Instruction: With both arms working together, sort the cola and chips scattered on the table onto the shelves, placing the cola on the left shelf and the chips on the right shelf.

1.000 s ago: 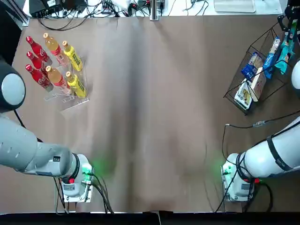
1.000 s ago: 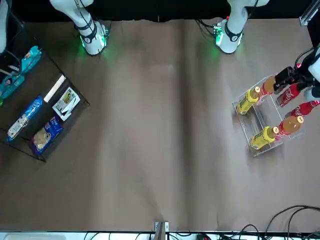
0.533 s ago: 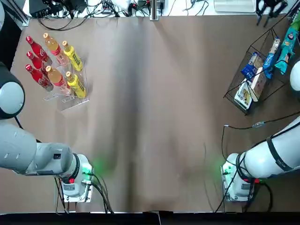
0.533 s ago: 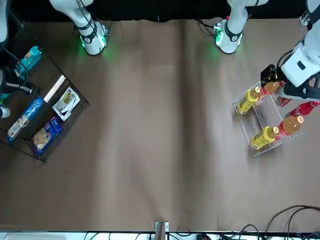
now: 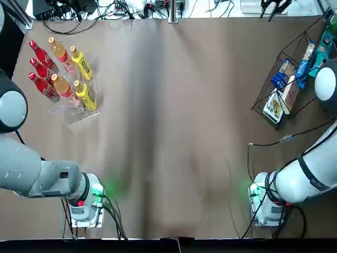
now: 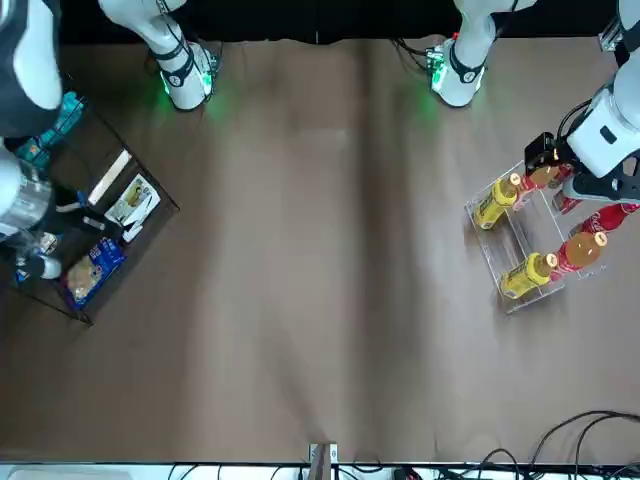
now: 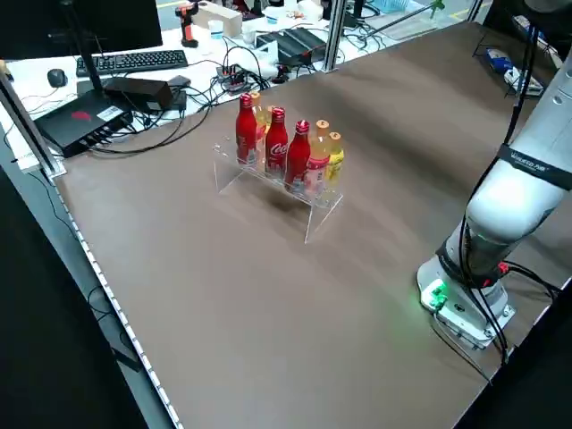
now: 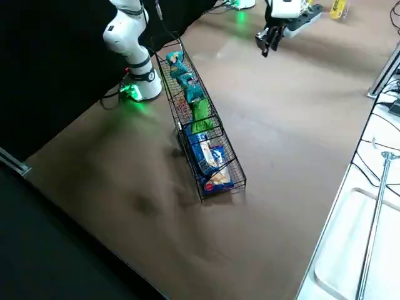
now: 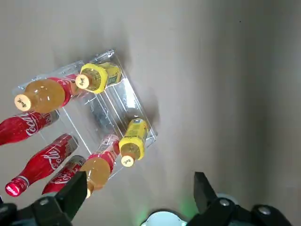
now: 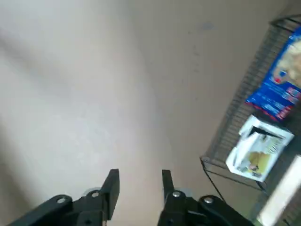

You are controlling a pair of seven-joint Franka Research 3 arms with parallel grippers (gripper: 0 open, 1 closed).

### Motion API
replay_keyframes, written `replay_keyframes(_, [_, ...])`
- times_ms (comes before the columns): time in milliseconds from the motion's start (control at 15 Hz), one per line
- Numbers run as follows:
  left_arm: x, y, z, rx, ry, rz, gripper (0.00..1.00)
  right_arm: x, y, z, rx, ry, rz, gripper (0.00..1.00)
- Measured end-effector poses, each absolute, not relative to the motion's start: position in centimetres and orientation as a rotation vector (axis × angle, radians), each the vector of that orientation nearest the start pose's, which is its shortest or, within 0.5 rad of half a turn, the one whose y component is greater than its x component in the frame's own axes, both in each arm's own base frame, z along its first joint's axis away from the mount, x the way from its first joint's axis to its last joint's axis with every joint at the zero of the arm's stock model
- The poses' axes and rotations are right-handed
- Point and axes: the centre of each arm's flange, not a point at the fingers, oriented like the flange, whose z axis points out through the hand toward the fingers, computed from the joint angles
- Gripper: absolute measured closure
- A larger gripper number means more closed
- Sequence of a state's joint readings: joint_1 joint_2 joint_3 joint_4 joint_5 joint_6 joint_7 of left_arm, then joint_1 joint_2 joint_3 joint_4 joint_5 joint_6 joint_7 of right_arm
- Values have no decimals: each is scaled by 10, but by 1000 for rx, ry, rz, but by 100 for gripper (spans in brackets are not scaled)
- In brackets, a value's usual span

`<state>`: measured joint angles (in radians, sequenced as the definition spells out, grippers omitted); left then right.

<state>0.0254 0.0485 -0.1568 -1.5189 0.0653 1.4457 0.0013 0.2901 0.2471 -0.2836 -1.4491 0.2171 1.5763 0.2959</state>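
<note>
Three cola bottles stand in a row on the clear left shelf, also seen from the side. High above that rack my left gripper hangs open and holds nothing. The chips, a green packet and teal ones, lie in the black wire right shelf. Away from that rack, over the far part of the table, my right gripper is raised; its fingers are open with nothing between them.
Orange-drink bottles and yellow-labelled bottles share the clear rack with the cola. Larger blue and white packages fill the wire rack's lower end. Cables and electronics lie past the far edge. Arm bases sit at the near edge.
My right gripper has pulled away from the wire rack and swung toward the table's far middle. The left gripper has barely moved above the cola row.
</note>
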Motion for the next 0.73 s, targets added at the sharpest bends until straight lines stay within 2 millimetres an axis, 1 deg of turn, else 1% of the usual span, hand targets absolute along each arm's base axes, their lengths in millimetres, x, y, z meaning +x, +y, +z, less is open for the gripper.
replay_keyframes(133, [555,-64,610,-3066,200,174,0,623,68,537,-2986,378,188,56])
replay_keyframes(200, [556,-65,608,-3066,202,175,0,624,75,535,-2991,332,187,56])
replay_keyframes(267, [556,-65,608,-3066,204,176,0,624,77,534,-2996,281,183,51])
replay_keyframes(467, [556,-68,607,-3066,211,178,0,625,68,535,-3000,158,168,26])
replay_keyframes(600, [556,-70,608,-3065,218,175,0,625,69,536,-3000,126,164,8])
replay_keyframes(667, [556,-71,608,-3065,220,174,0,625,70,537,-2999,116,163,1])
replay_keyframes(733, [555,-72,609,-3065,225,173,0,625,72,537,-3000,112,164,0])
